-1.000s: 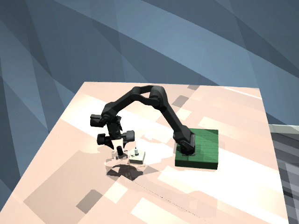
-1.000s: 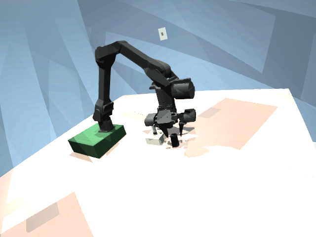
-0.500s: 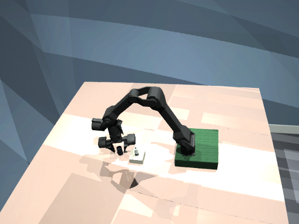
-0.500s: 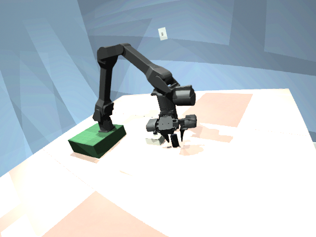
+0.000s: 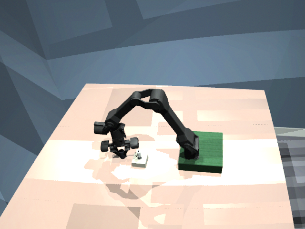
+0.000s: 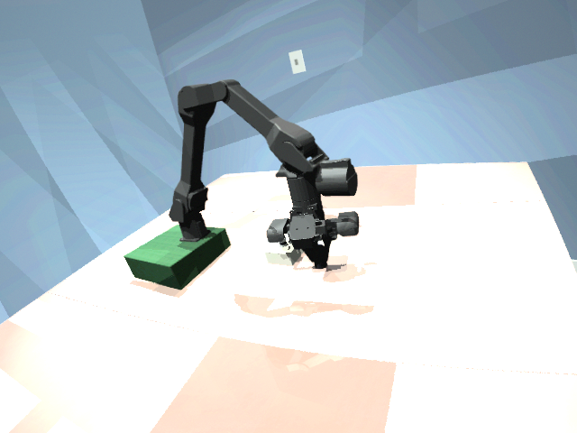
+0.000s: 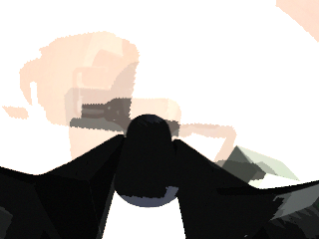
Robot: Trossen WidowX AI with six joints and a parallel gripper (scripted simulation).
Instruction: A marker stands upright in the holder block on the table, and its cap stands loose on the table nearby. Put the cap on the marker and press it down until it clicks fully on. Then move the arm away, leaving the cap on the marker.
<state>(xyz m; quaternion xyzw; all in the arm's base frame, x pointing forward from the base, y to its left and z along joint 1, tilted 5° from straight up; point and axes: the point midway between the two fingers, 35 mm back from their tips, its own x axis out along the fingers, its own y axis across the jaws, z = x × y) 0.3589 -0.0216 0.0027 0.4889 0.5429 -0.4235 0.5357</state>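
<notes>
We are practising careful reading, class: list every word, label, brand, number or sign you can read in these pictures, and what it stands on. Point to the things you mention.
None can be read.
Holder block (image 5: 139,163) (image 6: 278,257): no lettering visible.
Cap (image 5: 122,154) (image 7: 148,161): no lettering visible.
Wall plate (image 6: 300,67): small dark mark, too small to read.

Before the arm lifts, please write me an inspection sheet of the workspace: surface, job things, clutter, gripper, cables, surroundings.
Surface: pale table, with patches of light and shadow.
Marker: upright in the holder block, uncapped.
Holder block: pale, on the table, beside the gripper.
Cap: black, between the fingers; lift off the table cannot be judged.
Clutter: nothing seen.
Gripper: shut on the cap.
Cables: nothing seen.
Arm base: on a green block.
Surroundings: blue walls; a small white plate on one.
</notes>
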